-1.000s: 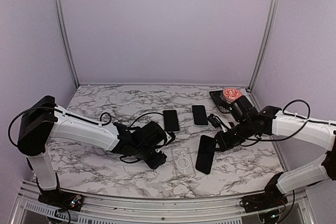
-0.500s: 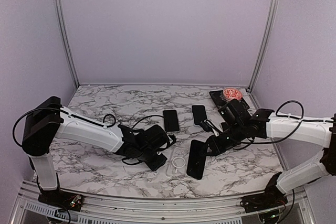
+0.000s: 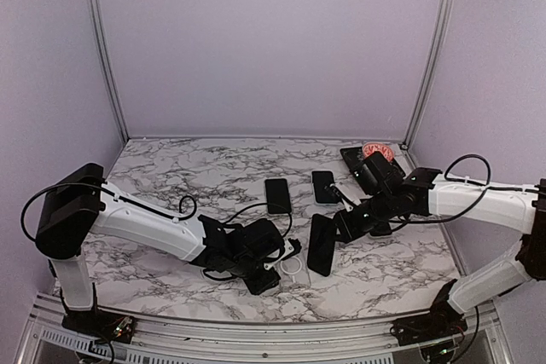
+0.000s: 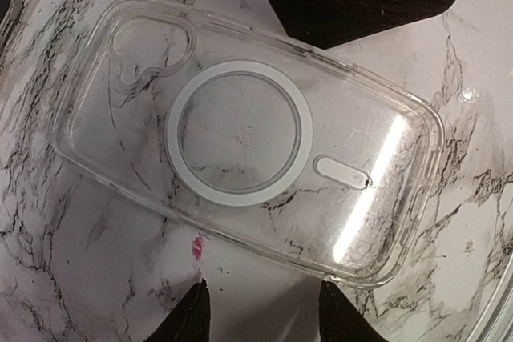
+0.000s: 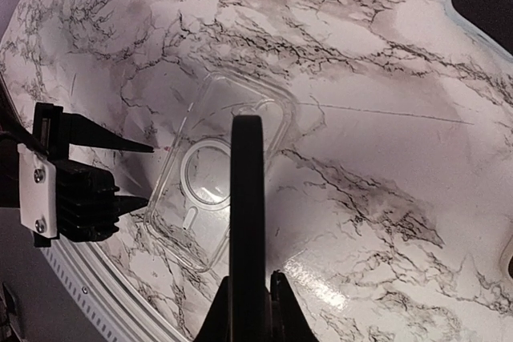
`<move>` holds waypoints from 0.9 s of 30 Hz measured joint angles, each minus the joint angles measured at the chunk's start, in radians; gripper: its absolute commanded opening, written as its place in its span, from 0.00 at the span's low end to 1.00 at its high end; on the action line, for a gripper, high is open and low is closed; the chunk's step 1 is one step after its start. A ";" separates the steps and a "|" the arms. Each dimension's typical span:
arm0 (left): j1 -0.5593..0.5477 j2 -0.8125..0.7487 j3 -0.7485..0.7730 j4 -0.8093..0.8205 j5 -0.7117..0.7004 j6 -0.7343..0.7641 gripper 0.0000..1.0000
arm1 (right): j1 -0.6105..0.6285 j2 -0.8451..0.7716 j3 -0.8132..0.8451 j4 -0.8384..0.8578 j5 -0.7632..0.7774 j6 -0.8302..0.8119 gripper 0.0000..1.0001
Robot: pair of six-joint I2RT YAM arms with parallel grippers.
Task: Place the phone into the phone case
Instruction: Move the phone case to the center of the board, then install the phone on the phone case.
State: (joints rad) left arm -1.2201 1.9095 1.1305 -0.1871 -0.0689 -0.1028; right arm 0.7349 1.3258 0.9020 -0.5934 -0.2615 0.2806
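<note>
Two grippers | right gripper [image 5: 246, 310] is clamping the phone [image 5: 246, 222] edge-on over the phone case [image 4: 248, 138] lying on tabletop [image 5: 385, 158] | left gripper [image 4: 264, 314] is sitting jaws apart beside case edge

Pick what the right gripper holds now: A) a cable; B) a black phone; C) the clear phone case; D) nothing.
B: the right gripper is shut on the black phone, seen edge-on from its wrist camera, while the clear case lies flat on the table.
</note>
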 measured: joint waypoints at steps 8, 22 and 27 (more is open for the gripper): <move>0.000 0.000 0.000 0.000 -0.011 0.007 0.44 | 0.000 0.030 0.023 0.015 0.006 -0.029 0.00; 0.035 -0.350 -0.274 0.186 0.000 0.034 0.85 | -0.002 -0.206 -0.066 0.281 -0.283 -0.473 0.00; 0.036 -0.527 -0.406 0.394 0.020 0.045 0.89 | 0.007 -0.193 -0.143 0.357 -0.497 -0.759 0.00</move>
State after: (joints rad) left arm -1.1843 1.3823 0.7246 0.2073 -0.0486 -0.0578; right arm 0.7422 1.1328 0.7586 -0.2363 -0.7586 -0.4786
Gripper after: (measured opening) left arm 0.888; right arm 0.087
